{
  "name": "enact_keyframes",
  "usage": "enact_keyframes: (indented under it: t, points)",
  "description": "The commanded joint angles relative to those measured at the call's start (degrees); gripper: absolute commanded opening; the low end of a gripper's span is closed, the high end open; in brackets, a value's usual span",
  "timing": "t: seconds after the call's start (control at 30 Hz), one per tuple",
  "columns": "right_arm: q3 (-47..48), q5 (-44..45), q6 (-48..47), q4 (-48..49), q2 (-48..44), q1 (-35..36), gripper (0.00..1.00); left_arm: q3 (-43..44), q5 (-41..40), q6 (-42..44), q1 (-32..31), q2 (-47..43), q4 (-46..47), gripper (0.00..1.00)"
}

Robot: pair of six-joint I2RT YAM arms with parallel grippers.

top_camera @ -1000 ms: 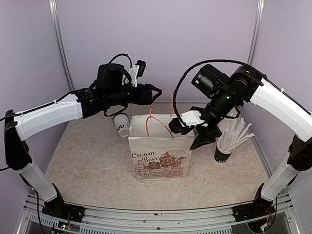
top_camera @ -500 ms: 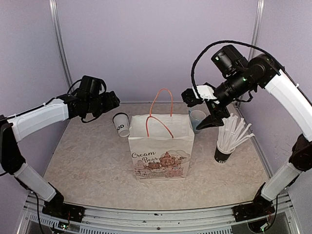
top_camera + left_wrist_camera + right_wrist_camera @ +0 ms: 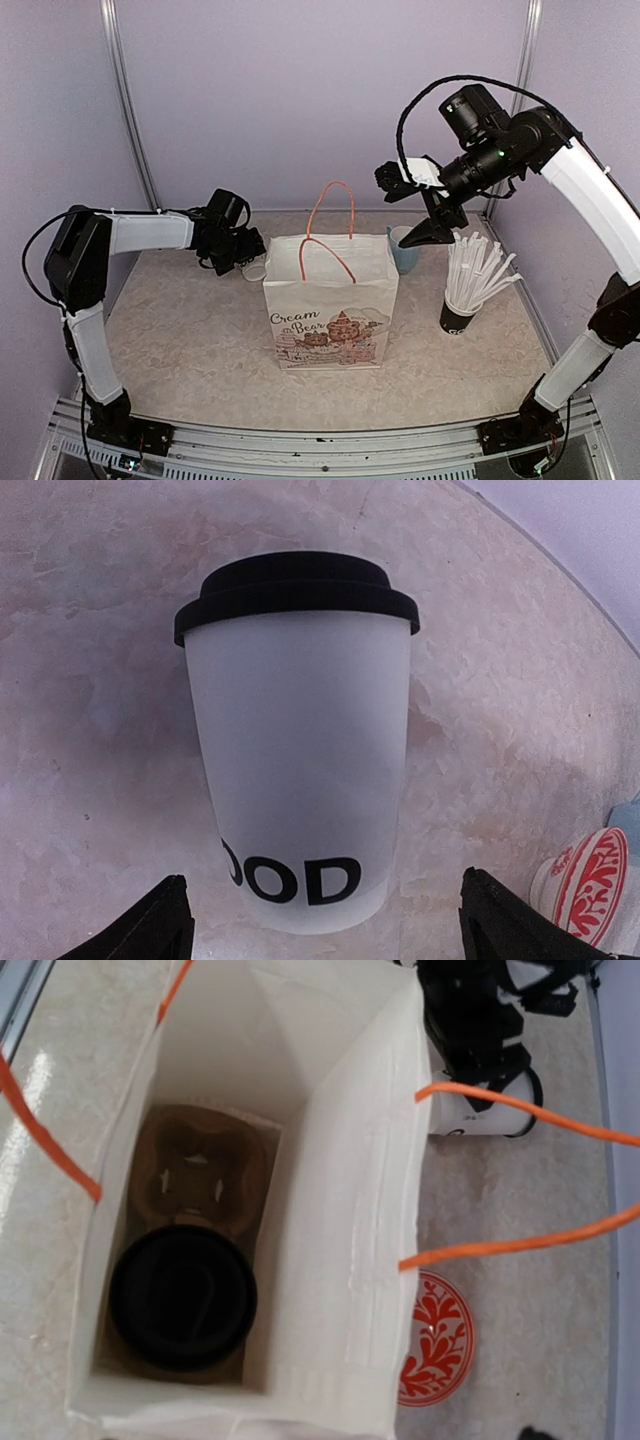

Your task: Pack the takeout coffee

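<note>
A white paper takeout cup (image 3: 300,770) is found on the marbled beige table (image 3: 90,570), just behind the left end of the white paper bag (image 3: 330,310). It appears to be laid on its side, though this cannot be settled from these views. Its long axis is directed straight away from the left gripper (image 3: 320,925). The rounded black plastic lid (image 3: 297,590) is turned to the far end, and the narrower base, printed with bold black "OOD", is set nearest. The gripper's fingers (image 3: 160,925) are spread wide on either side of that base, and the cup is touched by neither. A second cup (image 3: 182,1295) is stood lid-up inside the bag, seated in a brown moulded-pulp carrier (image 3: 200,1170). The right gripper (image 3: 413,205) is raised over the bag's right end with its fingers parted, and nothing is gripped
</note>
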Motion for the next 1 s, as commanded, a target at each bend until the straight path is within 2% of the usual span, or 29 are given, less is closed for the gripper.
enact_keyframes:
  t: [0.0, 0.17, 0.33, 0.53, 0.67, 0.8, 0.97]
  points:
    - [-0.3, -1.1, 0.0, 0.1, 0.2, -0.2, 0.85, 3.5, 0.9, -1.9, 1.5, 4.3, 1.2, 0.90]
    - [-1.2, -1.1, -0.2, 0.0, 0.0, -0.2, 0.85, 6.4, 2.4, -1.8, 2.1, 8.8, 2.0, 0.88]
    - [-1.6, -1.6, -0.2, -0.1, -0.1, -0.2, 0.85, 7.8, 4.2, -2.1, 2.6, 12.2, 2.9, 0.78]
    - [-0.7, -1.9, 0.4, 0.0, -0.1, -0.2, 0.84, 4.2, 5.5, -1.4, 2.6, 9.7, 5.5, 0.69]
    - [0.4, -1.4, 2.2, 1.9, 0.2, -0.2, 0.84, -2.7, 4.2, 1.0, 2.1, 1.2, 9.6, 0.68]
    - [4.7, 1.1, 5.0, 6.6, 2.0, -0.3, 0.85, -10.4, 1.4, 4.6, 2.1, -12.7, 13.3, 0.68]
    - [13.9, 0.2, 11.0, 12.8, 6.8, -0.4, 0.90, -18.6, 4.1, 15.0, 1.4, -27.8, 25.9, 0.69]
